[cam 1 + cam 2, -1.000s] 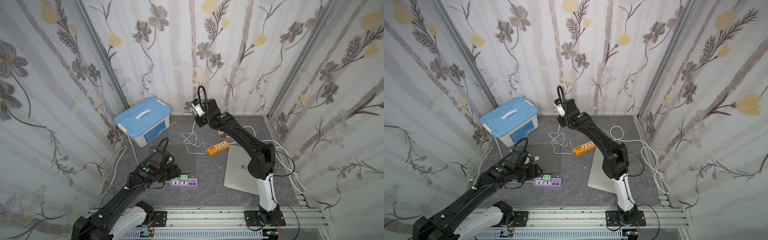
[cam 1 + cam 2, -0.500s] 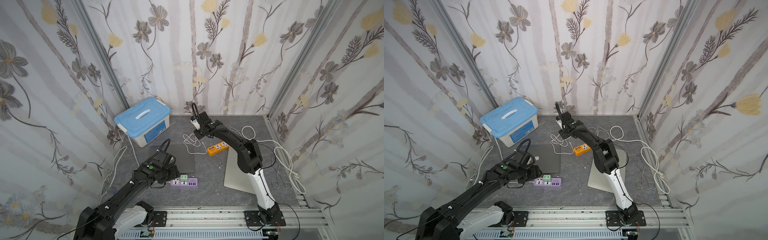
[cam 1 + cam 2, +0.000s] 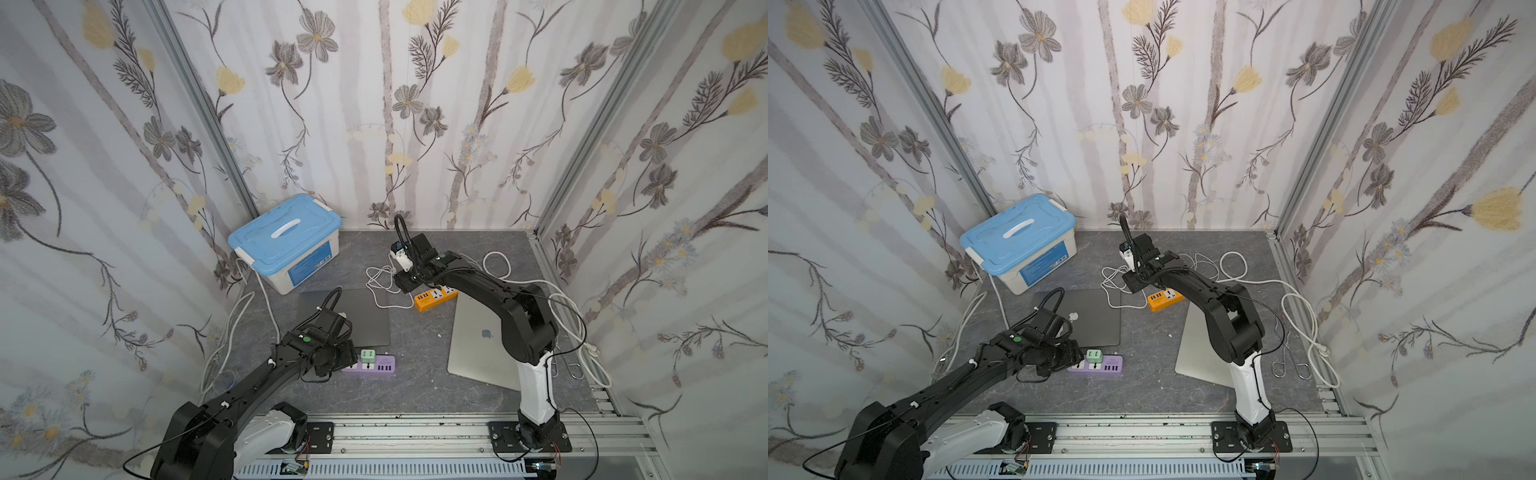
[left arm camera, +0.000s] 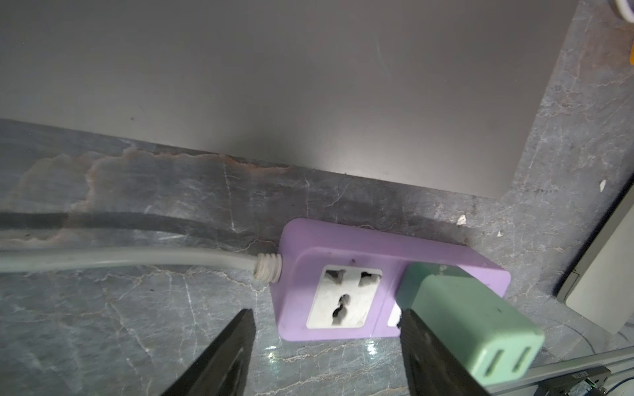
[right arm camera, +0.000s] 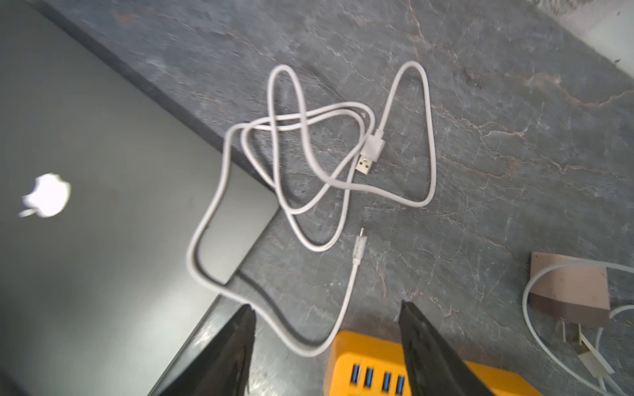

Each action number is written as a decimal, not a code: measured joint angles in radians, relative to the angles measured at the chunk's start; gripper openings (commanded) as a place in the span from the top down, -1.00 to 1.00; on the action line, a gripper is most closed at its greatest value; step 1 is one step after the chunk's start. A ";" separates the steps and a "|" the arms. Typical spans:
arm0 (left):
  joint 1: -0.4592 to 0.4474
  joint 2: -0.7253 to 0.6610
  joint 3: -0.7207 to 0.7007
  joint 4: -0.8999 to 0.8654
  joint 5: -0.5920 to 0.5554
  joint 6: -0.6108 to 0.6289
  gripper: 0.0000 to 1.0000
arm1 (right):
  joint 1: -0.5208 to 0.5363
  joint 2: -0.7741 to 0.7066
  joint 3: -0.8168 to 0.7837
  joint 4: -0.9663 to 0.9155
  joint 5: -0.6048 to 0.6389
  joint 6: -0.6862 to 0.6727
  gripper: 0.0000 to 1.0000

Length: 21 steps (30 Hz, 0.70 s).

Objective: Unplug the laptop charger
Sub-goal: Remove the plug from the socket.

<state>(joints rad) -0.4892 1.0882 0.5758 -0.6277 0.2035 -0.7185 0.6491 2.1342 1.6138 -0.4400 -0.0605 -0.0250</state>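
Another adapter, a pale square brick, lies flat on the grey table with its prongs bare and a white cord looped round it. Beside it is the orange power strip (image 3: 436, 297), whose USB end (image 5: 377, 370) sits under my right gripper (image 5: 326, 308). That gripper is open, empty and low over the table (image 3: 405, 282). My left gripper (image 4: 324, 313) is open at the end of the purple power strip (image 4: 343, 267), one finger (image 4: 422, 346) next to the green adapter (image 4: 463, 315) plugged into it.
A dark grey laptop (image 3: 357, 316) lies closed mid-table, a silver laptop (image 3: 478, 345) to the right. A thin white USB cable (image 5: 308, 137) is tangled between them. A blue-lidded box (image 3: 286, 241) stands back left. Thick white cable (image 3: 573, 316) loops along the right edge.
My right arm has come down from up near the back wall to just above the orange strip, and its jaws have opened. The left arm has hardly moved.
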 measured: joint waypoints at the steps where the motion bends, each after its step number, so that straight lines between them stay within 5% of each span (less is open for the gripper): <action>1: 0.000 0.005 -0.002 0.003 0.000 0.000 -0.40 | 0.018 -0.044 -0.048 0.032 -0.023 -0.012 -0.55; 12: 0.006 -0.008 -0.055 0.003 -0.001 -0.025 -0.38 | 0.209 -0.234 -0.441 0.257 -0.254 -0.063 -0.44; 21: 0.007 0.000 -0.077 0.045 0.022 -0.055 -0.38 | 0.289 -0.279 -0.526 0.375 -0.294 -0.076 -0.45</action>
<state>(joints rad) -0.4824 1.0882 0.4988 -0.5827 0.2256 -0.7731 0.9382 1.8549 1.0878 -0.0647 -0.3542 -0.1005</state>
